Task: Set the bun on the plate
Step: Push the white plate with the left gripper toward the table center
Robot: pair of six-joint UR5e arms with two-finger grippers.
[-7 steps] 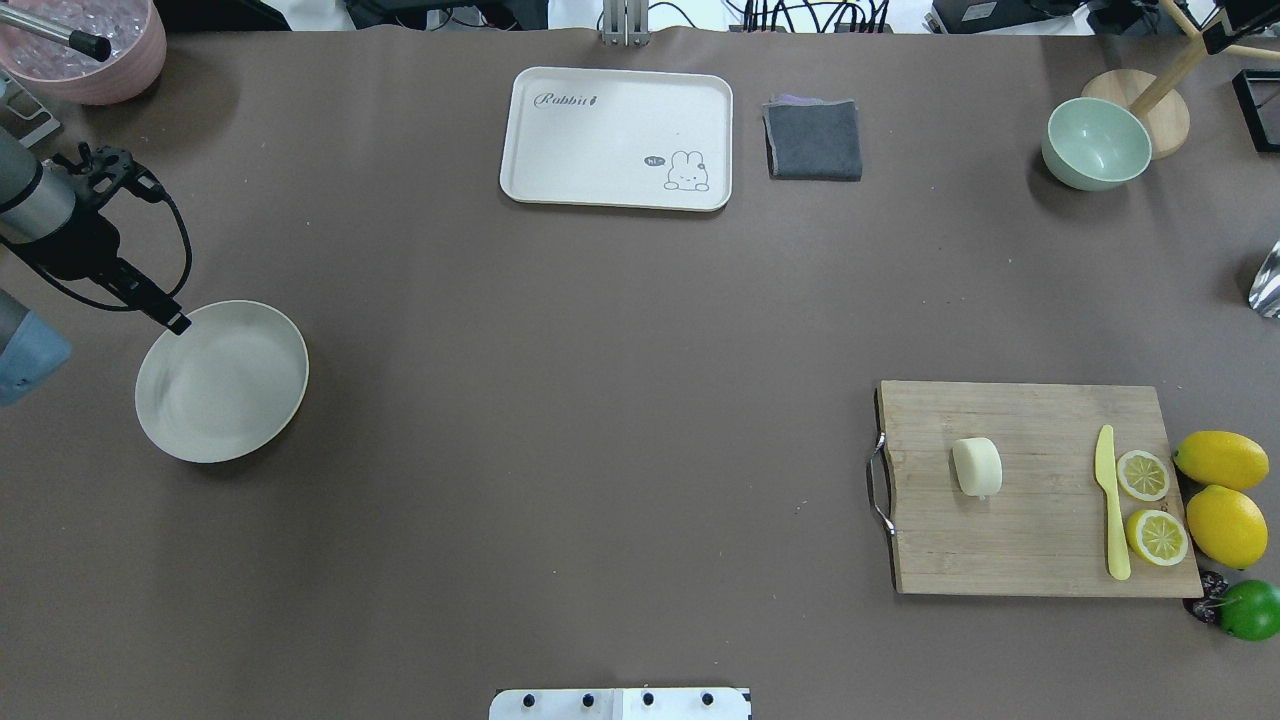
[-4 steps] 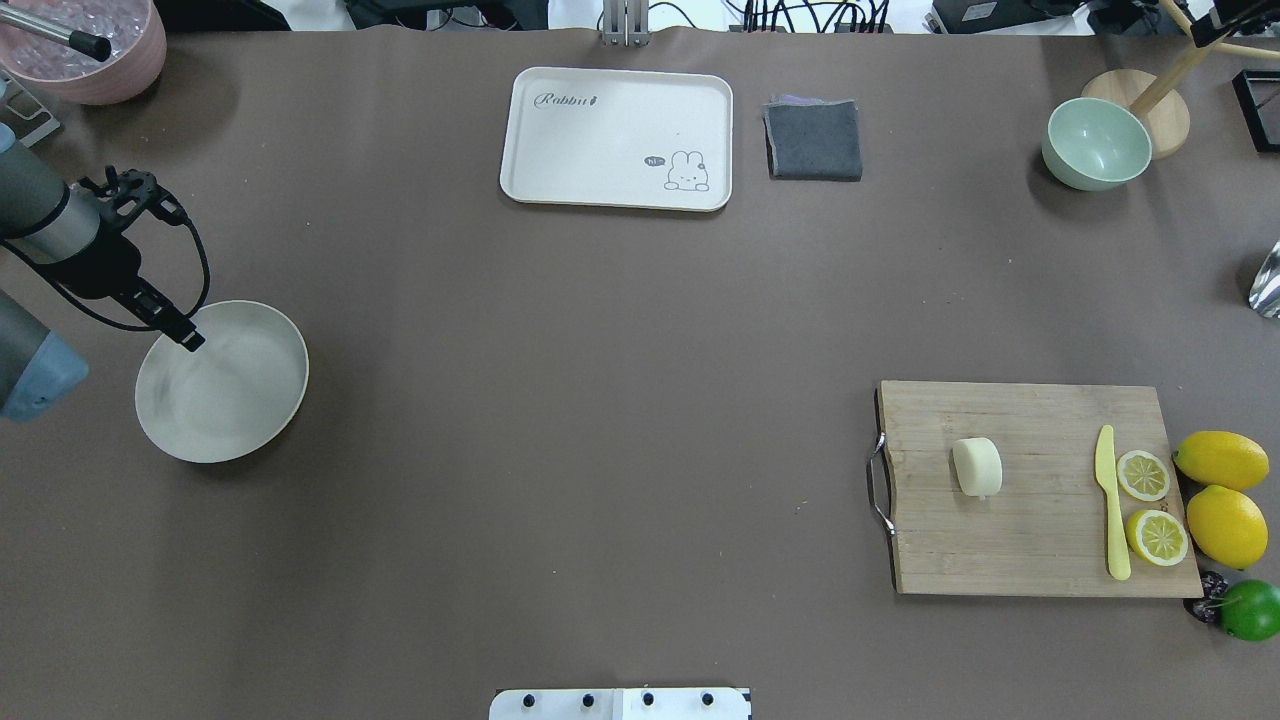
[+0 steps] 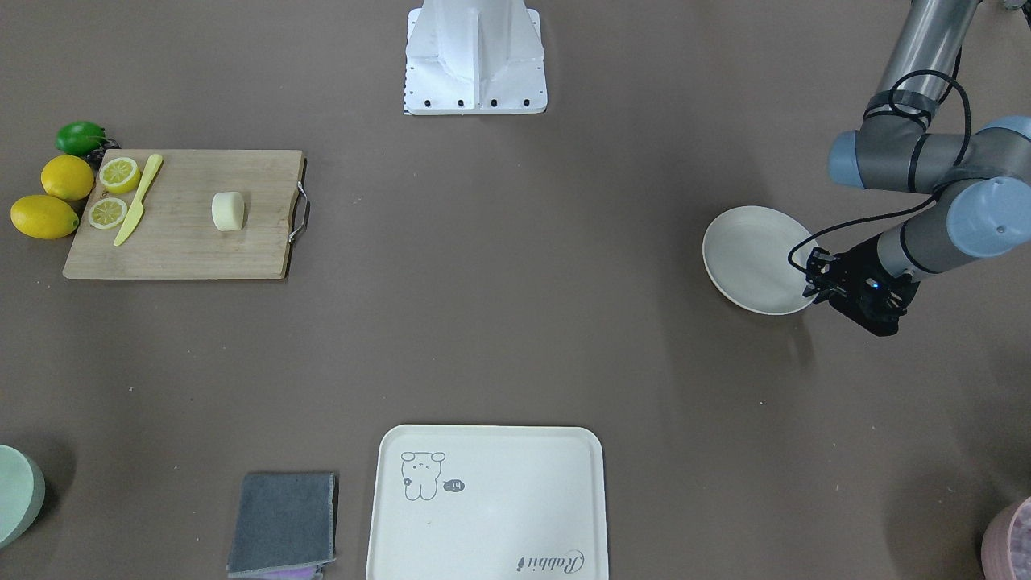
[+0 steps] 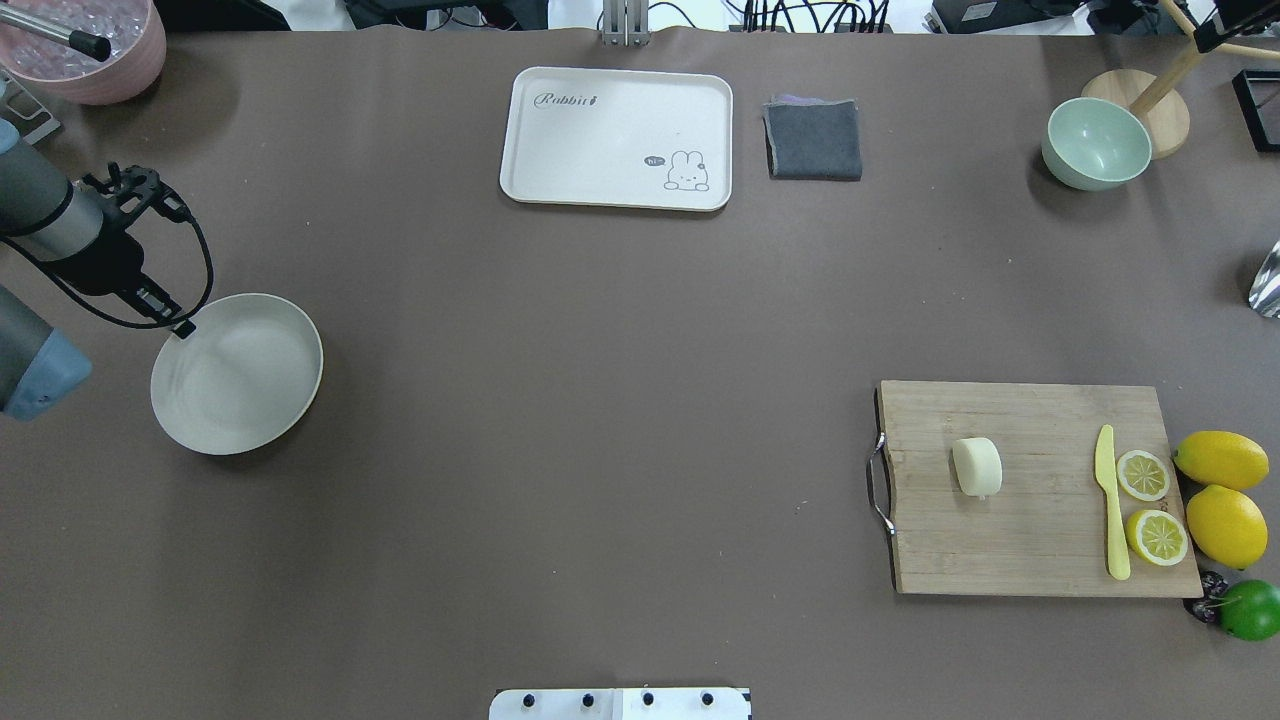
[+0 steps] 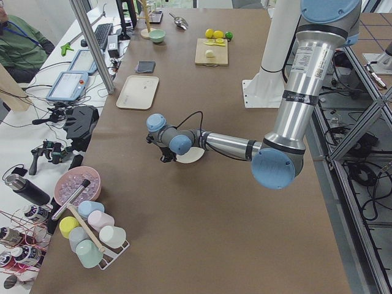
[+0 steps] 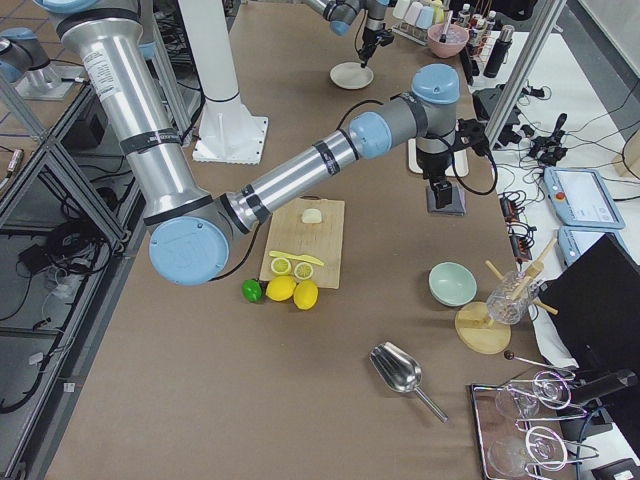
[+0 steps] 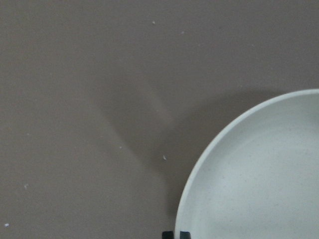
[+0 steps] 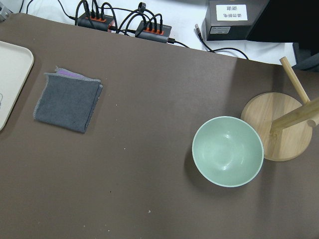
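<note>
Overhead view, lower right: bun (image 4: 976,466) is seen lying on the cutting board (image 4: 1040,540), well apart from the plate (image 4: 250,390) at mid-left. The plate's upper-left rim is pinched by the left gripper (image 4: 181,328), jaws nearly closed on it. Right gripper (image 6: 437,188) is caught only in the right side view, upper centre; its opening cannot be told.

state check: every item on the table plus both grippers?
bun: on the cutting board, untouched
plate: empty, rim pinched by the left gripper
left gripper: shut on the plate's rim
right gripper: above the grey cloth, open or shut cannot tell
green bowl: upright, empty
tray: empty
</note>
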